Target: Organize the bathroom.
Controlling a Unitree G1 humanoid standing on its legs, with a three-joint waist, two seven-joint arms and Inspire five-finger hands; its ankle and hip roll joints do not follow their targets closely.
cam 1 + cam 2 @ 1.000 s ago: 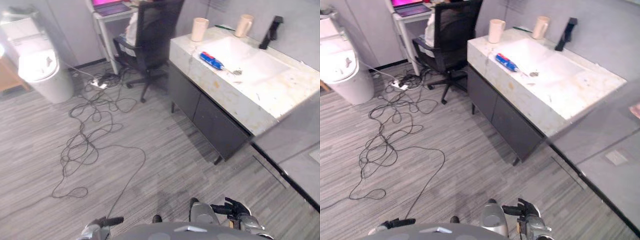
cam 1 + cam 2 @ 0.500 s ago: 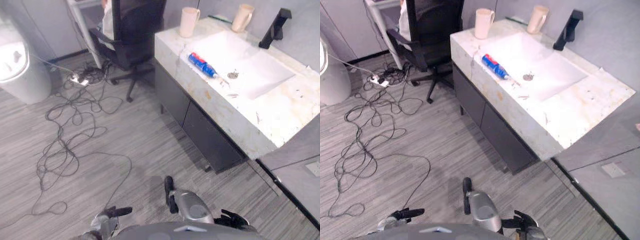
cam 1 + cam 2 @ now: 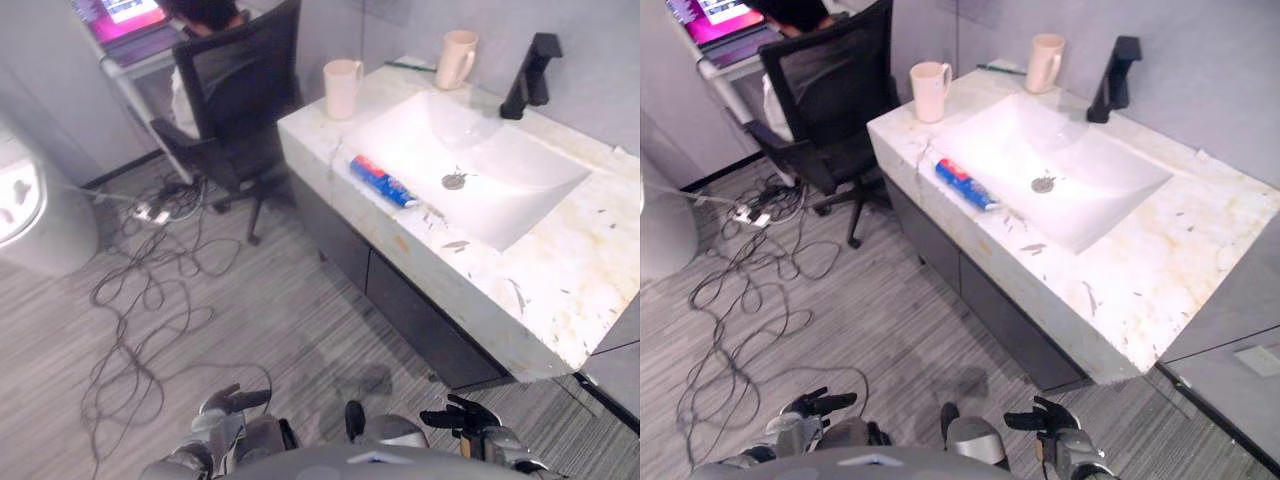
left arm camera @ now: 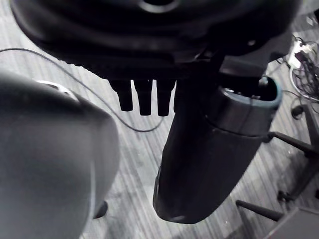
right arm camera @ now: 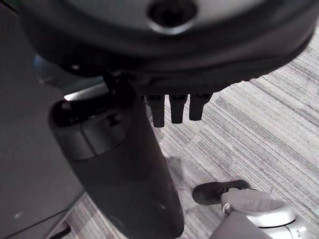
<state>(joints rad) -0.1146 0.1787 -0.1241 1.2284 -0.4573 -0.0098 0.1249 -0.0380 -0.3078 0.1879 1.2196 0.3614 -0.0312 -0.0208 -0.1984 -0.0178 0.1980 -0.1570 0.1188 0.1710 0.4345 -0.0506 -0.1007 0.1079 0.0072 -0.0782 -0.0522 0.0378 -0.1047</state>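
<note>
Toothpaste tube [image 3: 383, 181] nearer now, beyond both hands.

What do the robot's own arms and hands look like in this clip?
Both arms are silver-grey with rounded metallic shells. The left hand and right hand are dark, almost black, with slim segmented fingers. In the wrist views each thumb is a thick, smooth dark cylinder.

Glossy marble-look countertop [image 3: 560, 290], matt black faucet [image 3: 528, 75], wood-grain floor [image 3: 200, 330].
</note>
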